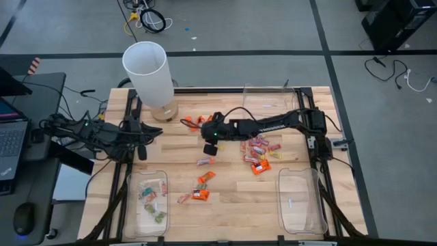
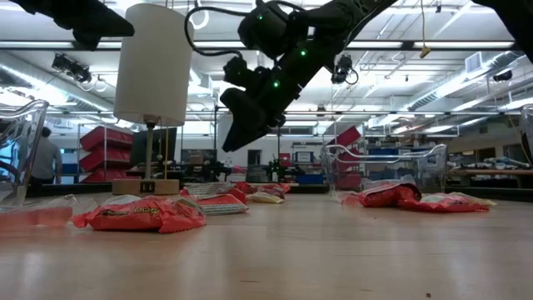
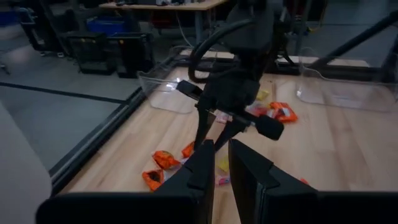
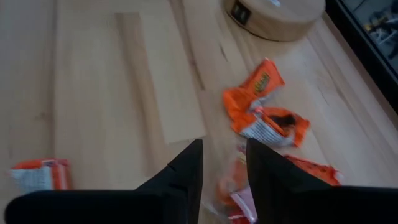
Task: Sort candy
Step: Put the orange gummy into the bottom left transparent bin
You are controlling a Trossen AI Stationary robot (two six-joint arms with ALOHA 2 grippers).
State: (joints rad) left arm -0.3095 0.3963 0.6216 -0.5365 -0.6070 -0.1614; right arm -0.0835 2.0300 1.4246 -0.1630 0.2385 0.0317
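Observation:
Wrapped candy lies scattered on the wooden table: an orange group (image 1: 196,121) near the lamp base, a heap (image 1: 258,154) at centre right, and a few pieces (image 1: 199,194) toward the near edge. My right gripper (image 1: 209,148) hangs open above the table centre (image 2: 235,137). In its wrist view its fingers (image 4: 222,155) stand over an orange-and-pink piece (image 4: 231,182) without touching it. More orange candy (image 4: 264,106) lies just beyond. My left gripper (image 1: 141,150) waits at the table's left edge, its fingers (image 3: 222,155) narrowly apart with nothing between them.
A clear tray (image 1: 151,199) at near left holds several candies. A second clear tray (image 1: 300,199) stands at near right and a third (image 1: 268,98) at the far edge. A white lamp (image 1: 147,72) on a wooden base (image 4: 273,15) stands at far left.

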